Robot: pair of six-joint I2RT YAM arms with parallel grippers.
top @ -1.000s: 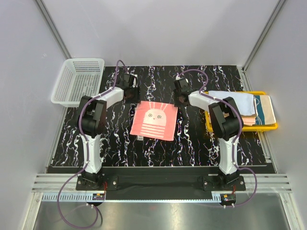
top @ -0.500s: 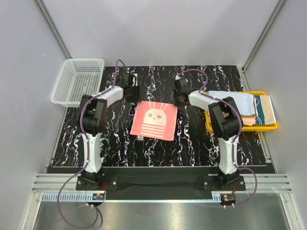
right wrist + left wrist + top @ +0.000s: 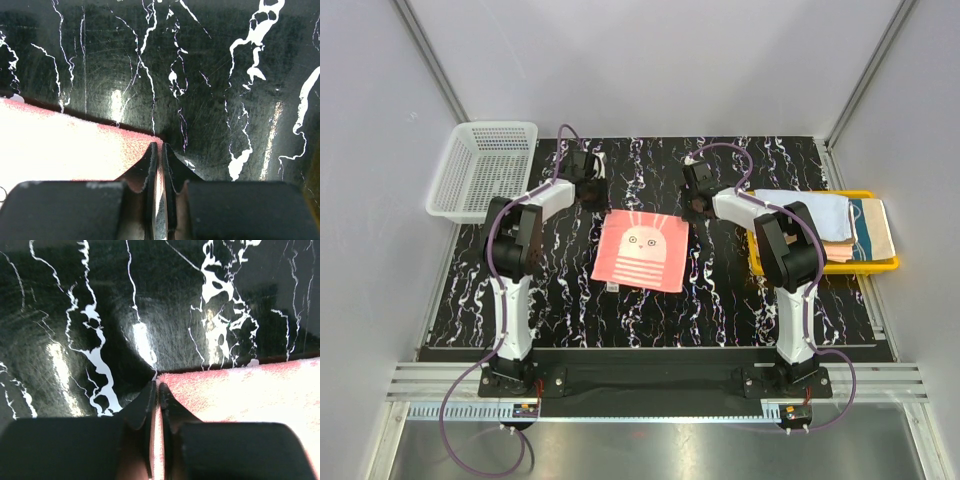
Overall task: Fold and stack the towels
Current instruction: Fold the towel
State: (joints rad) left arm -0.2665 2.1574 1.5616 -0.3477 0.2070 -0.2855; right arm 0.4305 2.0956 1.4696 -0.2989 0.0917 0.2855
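Two arms bolted at the near edge of a black, white-veined surface [image 3: 550, 290] reach away from their bases toward a pink towel [image 3: 640, 250]. It lies flat at the middle of the surface, showing a rabbit face above white stripes.

The left tool [image 3: 597, 200] is down at the towel's far-left corner. In the left wrist view its fingers [image 3: 142, 407] stand pressed together with a strip of pink cloth [image 3: 240, 390] caught in the slit between them — clamped on that corner, right where the fabric's edge meets the dark surface.

The right tool [image 3: 692, 212] sits at the far-right corner. Its fingers [image 3: 172, 172] are likewise closed to a thin line at the tip of the towel [image 3: 65, 145], with a pale sliver showing between them; it too grips the cloth.

To the right, a yellow tray [image 3: 830, 266] at the surface's edge holds a stack of folded towels [image 3: 820, 213] — a light blue-white one on top, a pale peach layer [image 3: 840, 247] under it and a teal-and-cream one [image 3: 871, 230] at the outer side.

At the far left corner, a white mesh basket [image 3: 485, 170] overhangs the edge of the surface.
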